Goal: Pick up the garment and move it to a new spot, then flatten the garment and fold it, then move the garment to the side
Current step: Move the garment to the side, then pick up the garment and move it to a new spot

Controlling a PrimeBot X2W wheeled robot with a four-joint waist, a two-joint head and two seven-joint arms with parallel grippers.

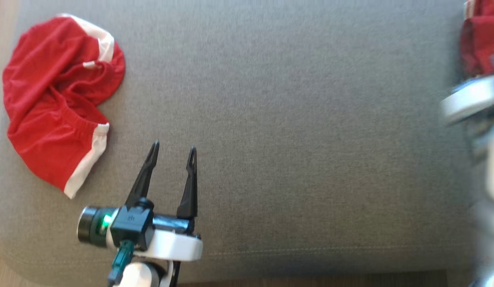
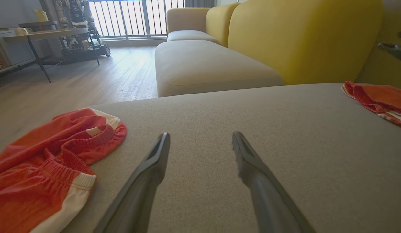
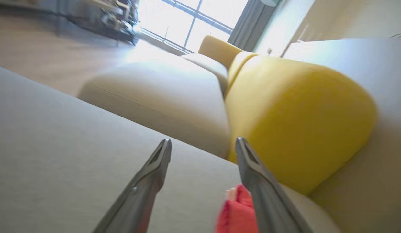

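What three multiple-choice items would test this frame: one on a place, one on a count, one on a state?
1. Where do the crumpled red shorts lie from the left gripper?
A. To its left
B. To its right
C. Between its fingers
2. How many red garments lie on the grey cushion?
A. One
B. Two
C. Three
3. How does the left gripper stand?
A. Open, empty
B. Shut on the shorts
C. Shut, empty
Answers: 1 A, the shorts sit left of the fingers, apart from them; 2 B, the shorts plus a second garment at the cushion's right edge; 3 A, bare cushion shows between its spread fingers.
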